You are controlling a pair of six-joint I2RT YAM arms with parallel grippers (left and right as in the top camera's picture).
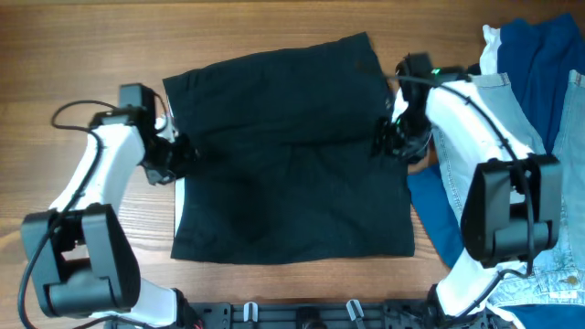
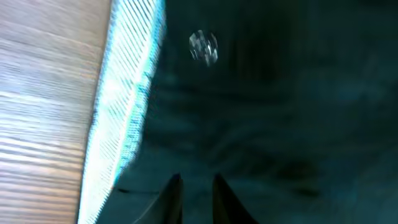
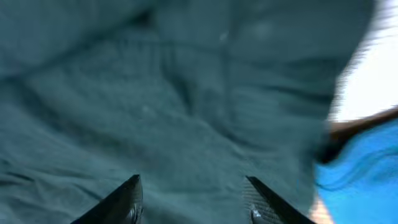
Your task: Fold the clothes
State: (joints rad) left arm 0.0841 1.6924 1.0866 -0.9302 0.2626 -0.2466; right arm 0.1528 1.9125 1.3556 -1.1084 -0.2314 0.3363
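Note:
The large black shorts (image 1: 292,155) lie spread flat on the wooden table, with a crease running across the middle from one gripper to the other. My left gripper (image 1: 174,160) is at the shorts' left edge. In the left wrist view its fingers (image 2: 196,186) are nearly together with dark cloth between them, beside a white ribbed strip (image 2: 127,93). My right gripper (image 1: 395,139) is at the shorts' right edge. In the right wrist view its fingers (image 3: 191,186) stand wide apart over the black cloth (image 3: 155,93). Light-blue jeans (image 1: 512,119) and dark blue cloth (image 1: 439,206) lie at the right.
More dark blue cloth (image 1: 535,41) is heaped at the far right corner, with a white piece (image 1: 491,50) beside it. Bare wooden table (image 1: 82,55) lies to the left and behind the shorts. The arm bases stand at the front edge.

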